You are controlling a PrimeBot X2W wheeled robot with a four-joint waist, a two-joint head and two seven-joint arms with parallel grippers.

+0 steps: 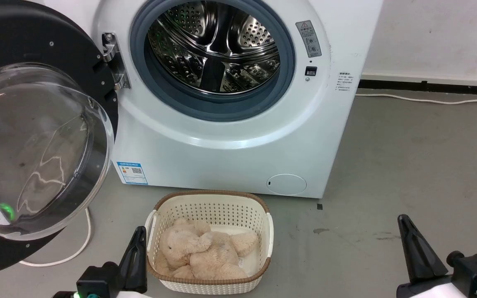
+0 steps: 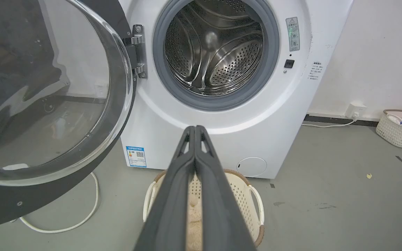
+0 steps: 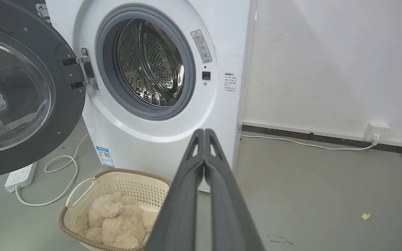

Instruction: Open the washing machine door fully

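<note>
- Left end effector point(image 1: 140, 234) and right end effector point(image 1: 405, 223) hang low, clenched empty, fingers forward.
- Between them, a basket point(image 1: 263, 215) holds what looks like a plush toy point(image 1: 197, 250).
- Beyond, the washing machine door point(image 1: 39, 136) stands swung open leftward.

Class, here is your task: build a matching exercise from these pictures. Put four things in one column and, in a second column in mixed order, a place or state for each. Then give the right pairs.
Things
1. washing machine door
2. steel drum
3. plush toy
4. left claw

Place or state
a. shut, holding nothing
b. lying in the basket
c. swung open to the left
d. inside the grey rubber ring

Right pairs: 1-c, 2-d, 3-b, 4-a
</note>
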